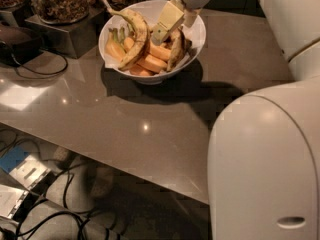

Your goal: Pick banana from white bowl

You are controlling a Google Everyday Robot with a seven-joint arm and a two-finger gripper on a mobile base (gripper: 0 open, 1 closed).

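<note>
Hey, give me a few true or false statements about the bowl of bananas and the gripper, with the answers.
1. The gripper is over the white bowl. True.
2. The white bowl is tipped on its side. False: it stands upright on the table.
3. The brown-blotched banana lies on the table outside the bowl. False: it lies inside the bowl, at its right side.
4. A long arched yellow banana lies in the bowl too. True.

End effector (160, 33) beside banana (176, 48) in white bowl (199, 30) on table (125, 121); jar (59, 1) behind, left
</note>
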